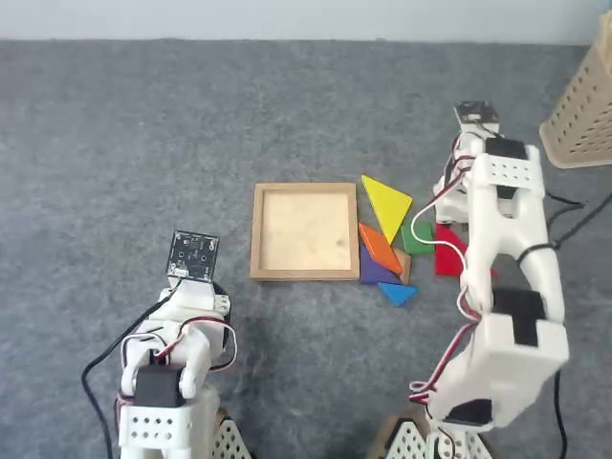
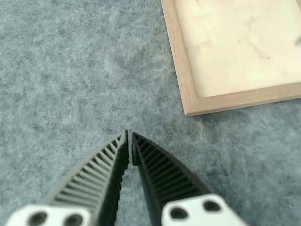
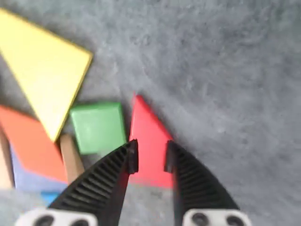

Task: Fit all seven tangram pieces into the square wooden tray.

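You're holding the right gripper (image 3: pixel 150 155) slightly parted over the red triangle (image 3: pixel 146 134) at lower centre, so be widening it past both edges before descending, while the left gripper (image 2: pixel 130 137) is sitting closed.

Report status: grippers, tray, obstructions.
Left gripper shut over carpet. Right gripper open above red triangle. Tray empty, pieces beside it. Nothing blocking.

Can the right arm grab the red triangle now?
Probably yes. The right gripper hangs just over the red triangle, open, with nothing covering the piece. The green square lies close beside it, though.
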Controlling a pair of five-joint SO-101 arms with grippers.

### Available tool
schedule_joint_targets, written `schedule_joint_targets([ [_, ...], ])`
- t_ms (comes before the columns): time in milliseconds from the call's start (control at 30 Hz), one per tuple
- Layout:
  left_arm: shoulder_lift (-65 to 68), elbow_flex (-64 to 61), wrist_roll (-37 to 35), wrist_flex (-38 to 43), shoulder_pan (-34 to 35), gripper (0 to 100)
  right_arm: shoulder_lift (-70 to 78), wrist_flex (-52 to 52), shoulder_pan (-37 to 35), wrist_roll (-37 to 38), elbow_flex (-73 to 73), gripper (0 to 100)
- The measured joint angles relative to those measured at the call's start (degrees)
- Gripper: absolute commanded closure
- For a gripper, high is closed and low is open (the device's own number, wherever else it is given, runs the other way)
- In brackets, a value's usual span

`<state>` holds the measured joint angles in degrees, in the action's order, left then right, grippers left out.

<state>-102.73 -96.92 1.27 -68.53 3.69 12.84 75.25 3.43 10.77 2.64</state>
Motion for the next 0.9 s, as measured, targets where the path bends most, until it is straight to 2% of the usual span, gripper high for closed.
schedule_joint_targets([
  [200, 0.0, 0.0, 0.0, 0.0, 0.0, 99, -7.4, 4.0, -0.6, 14.7, 6.0, 80.3],
  [400, 0.0, 0.0, 0.0, 0.0, 0.0, 99, -15.4, -3.5, -2.4, 24.4, 22.1, 79.6],
  [567, 0.0, 0.0, 0.0, 0.0, 0.0, 99, -17.4, -6.6, -5.4, 34.2, 29.5, 71.7],
  [900, 0.0, 0.0, 0.0, 0.0, 0.0, 99, -16.4, -11.1, -5.5, 38.0, 30.0, 70.8],
])
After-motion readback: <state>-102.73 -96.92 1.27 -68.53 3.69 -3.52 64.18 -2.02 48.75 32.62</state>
